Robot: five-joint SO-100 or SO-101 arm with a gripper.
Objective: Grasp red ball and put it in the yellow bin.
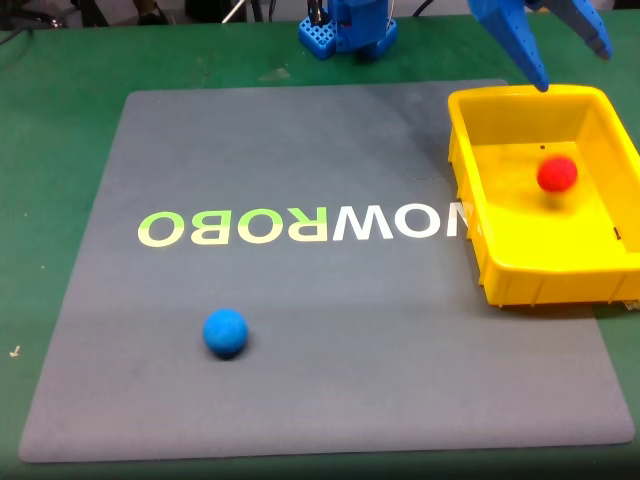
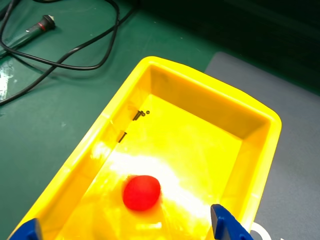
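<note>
Blue and spread wide, the claw [image 1: 570, 68] hangs empty over the far rim of the large bright yellow plastic bin [image 1: 488, 255] at two o'clock in the fixed view. Below it the small matte red ball [image 1: 557, 173] sits inside the bin. At seven o'clock a small blue ball [image 1: 225, 332] lies on the grey lettered mat [image 1: 330, 340] covering the green desk [image 1: 60, 90].

In the wrist view the claw's [image 2: 127, 231] blue fingertips [image 2: 226, 225] flank the red ball [image 2: 142, 192], and black cables [image 2: 65, 60] trail at eleven o'clock.

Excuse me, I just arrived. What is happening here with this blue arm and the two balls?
A blue robot arm is sorting balls. Its hand hangs open above the yellow bin, holding nothing. The red ball is already inside the bin. The blue ball lies apart on the grey mat, untouched.
</note>
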